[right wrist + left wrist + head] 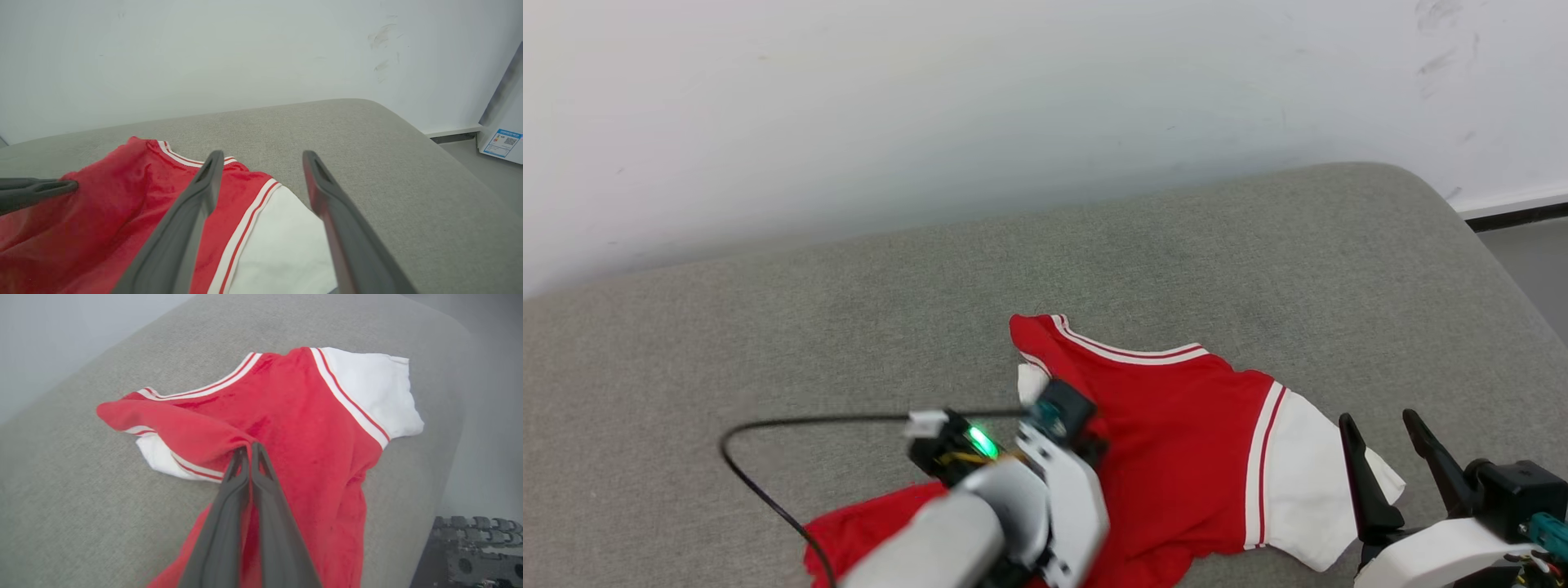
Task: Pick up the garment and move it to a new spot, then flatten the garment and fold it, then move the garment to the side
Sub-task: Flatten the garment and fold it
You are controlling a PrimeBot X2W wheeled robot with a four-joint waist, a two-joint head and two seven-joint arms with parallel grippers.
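"Firstly, the garment [1176, 433]: where is it, and in what condition?"

"Rumpled toward the near edge of the grey cushion [768, 343], plain red side up. One white sleeve [1307, 482] is spread toward the right gripper [1378, 420]; the other is tucked under a fold. I judge it light, limp and not slippery, with nothing fragile. It will likely sag and trail from any single hold."

"Holds?"

"The left gripper [249, 451] has its jaws closed on a pinch of red cloth near the tucked sleeve's shoulder. The right gripper's jaws stand wide apart over the white sleeve, holding nothing. A second hold at the far shoulder seam or the hem would, in my view, spread it best."

"Surface and room?"

"Coarse woven upholstery, rounded at the far right corner; it may drag on the fabric. A black cable [833, 420] loops above it beside the left arm. There is a pale scuffed wall [931, 98] behind, grey floor [1535, 269] to the right, and a white labelled box [500, 139] against the wall."
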